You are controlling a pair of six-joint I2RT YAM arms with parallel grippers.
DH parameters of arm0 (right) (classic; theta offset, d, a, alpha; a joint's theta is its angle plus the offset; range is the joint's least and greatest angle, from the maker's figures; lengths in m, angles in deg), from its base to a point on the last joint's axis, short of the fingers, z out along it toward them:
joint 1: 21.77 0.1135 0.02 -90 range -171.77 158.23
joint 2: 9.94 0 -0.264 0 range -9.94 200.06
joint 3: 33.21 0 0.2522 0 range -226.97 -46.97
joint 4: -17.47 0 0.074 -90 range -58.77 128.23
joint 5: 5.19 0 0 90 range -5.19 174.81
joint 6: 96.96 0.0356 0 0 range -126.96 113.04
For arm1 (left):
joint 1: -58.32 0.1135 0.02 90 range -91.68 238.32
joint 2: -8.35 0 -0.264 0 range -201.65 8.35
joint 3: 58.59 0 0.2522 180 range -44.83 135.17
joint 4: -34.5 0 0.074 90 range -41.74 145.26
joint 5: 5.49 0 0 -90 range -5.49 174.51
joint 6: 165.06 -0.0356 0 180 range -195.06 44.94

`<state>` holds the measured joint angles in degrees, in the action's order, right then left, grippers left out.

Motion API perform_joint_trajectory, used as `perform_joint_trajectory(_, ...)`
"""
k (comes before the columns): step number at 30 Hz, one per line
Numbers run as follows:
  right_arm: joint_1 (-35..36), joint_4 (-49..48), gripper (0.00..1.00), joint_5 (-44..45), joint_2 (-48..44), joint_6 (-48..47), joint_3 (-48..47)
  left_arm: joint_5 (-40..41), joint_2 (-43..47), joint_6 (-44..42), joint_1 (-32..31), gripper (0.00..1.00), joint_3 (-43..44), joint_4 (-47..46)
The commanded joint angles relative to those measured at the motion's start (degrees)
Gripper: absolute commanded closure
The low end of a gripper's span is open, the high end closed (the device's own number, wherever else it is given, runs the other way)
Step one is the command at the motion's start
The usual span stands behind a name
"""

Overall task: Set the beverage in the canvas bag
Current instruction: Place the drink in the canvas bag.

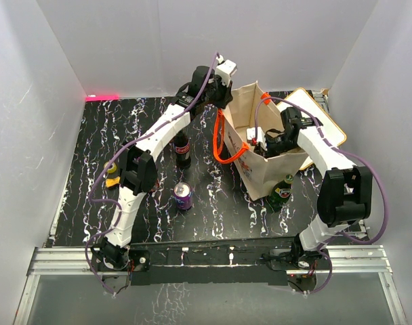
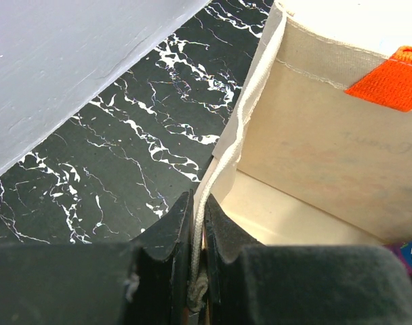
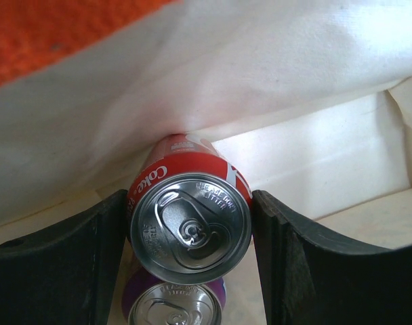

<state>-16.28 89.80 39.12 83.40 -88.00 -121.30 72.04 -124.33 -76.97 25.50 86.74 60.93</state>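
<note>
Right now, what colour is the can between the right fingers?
Red can, clearest in right wrist view.

black marbled desk (image 1: 213, 217) carries canvas bag (image 1: 260, 177), purple can (image 1: 183, 196), dark bottle (image 1: 183, 150), green bottle (image 1: 281, 194) touching bag, yellow item (image 1: 112, 169) near left edge.

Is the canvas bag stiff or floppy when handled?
Probably floppy: the bag sags over the Coke can in the right wrist view. It likely needs holding open; the left jaws pinch its rim. Tall and light-looking, it may tip if pushed.
</note>
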Motion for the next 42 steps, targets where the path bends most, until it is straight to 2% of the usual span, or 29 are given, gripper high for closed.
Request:
perform_joint_trajectory(1, 0.06, 9.44, 0.92, -6.5, -2.6, -5.1, -0.48, 4.17, 1.8, -2.39, 1.53, 1.0, 1.66, -6.29)
perform_joint_trajectory(9, 0.15, 11.53, 0.92, -9.64, -1.3, -11.25, -0.25, 3.53, 1.89, -3.26, 1.53, 1.0, 1.12, -6.28)
perform_joint_trajectory(22, 1.11, 7.58, 0.91, -15.38, -2.1, -18.62, 4.41, -4.48, 4.48, -1.57, 1.31, 1.0, -4.95, -5.71)
perform_joint_trajectory(30, 1.11, 9.73, 0.83, -14.8, -1.72, -20.64, 4.6, -4.24, 5.1, -2.01, 1.09, 1.0, -6.24, -5.46)
perform_joint_trajectory(42, 0.95, 8.75, 0.63, -12.82, -1.03, -19.95, 4.81, -4.96, 5.41, -2.68, 0.39, 1.0, -6.85, -5.28)
